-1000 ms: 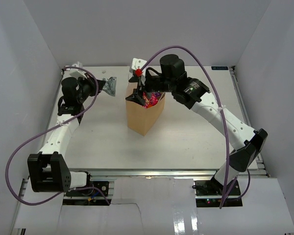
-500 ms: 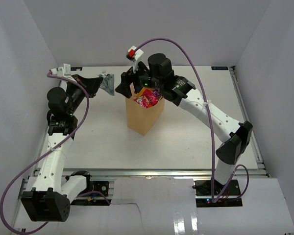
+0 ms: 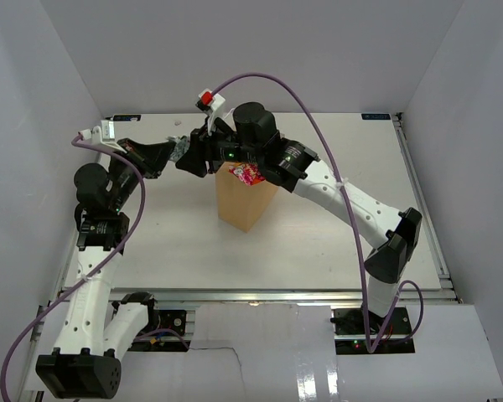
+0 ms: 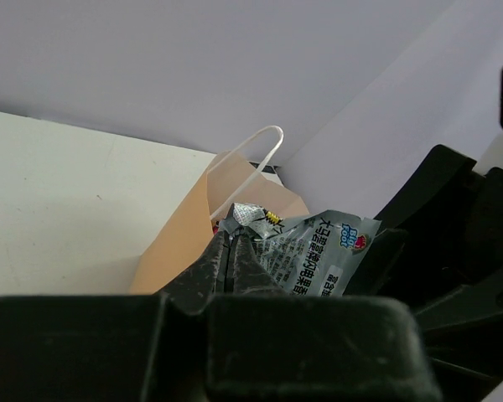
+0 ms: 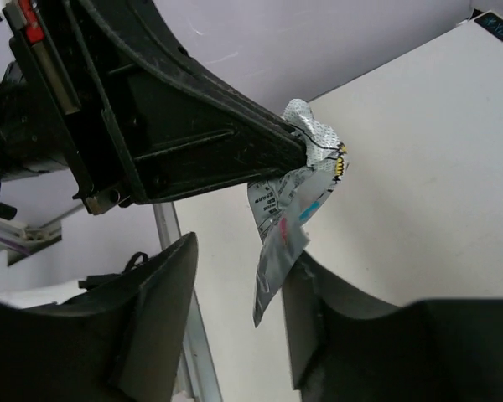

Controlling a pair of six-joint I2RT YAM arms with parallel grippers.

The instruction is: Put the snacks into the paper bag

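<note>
The tan paper bag [image 3: 245, 201] stands upright mid-table with red and pink snacks [image 3: 250, 173] showing in its open top. My left gripper [image 3: 173, 152] is shut on a silver snack packet [image 3: 181, 148] and holds it in the air left of the bag. In the left wrist view the fingers [image 4: 232, 241] pinch the packet's top corner [image 4: 318, 255], with the bag [image 4: 189, 230] and its white cord handle [image 4: 262, 151] behind. My right gripper [image 3: 189, 160] is open. In its wrist view the packet [image 5: 287, 226] hangs between its fingers [image 5: 239, 261], close to the right one.
White walls enclose the table on three sides. The table's white top lies under the grippers. Purple cables [image 3: 302, 126] loop above both arms. The right arm [image 3: 335, 188] reaches across over the bag.
My right gripper has moved left from above the bag's mouth to the packet in my left gripper. My left arm has shifted slightly with the packet still held.
</note>
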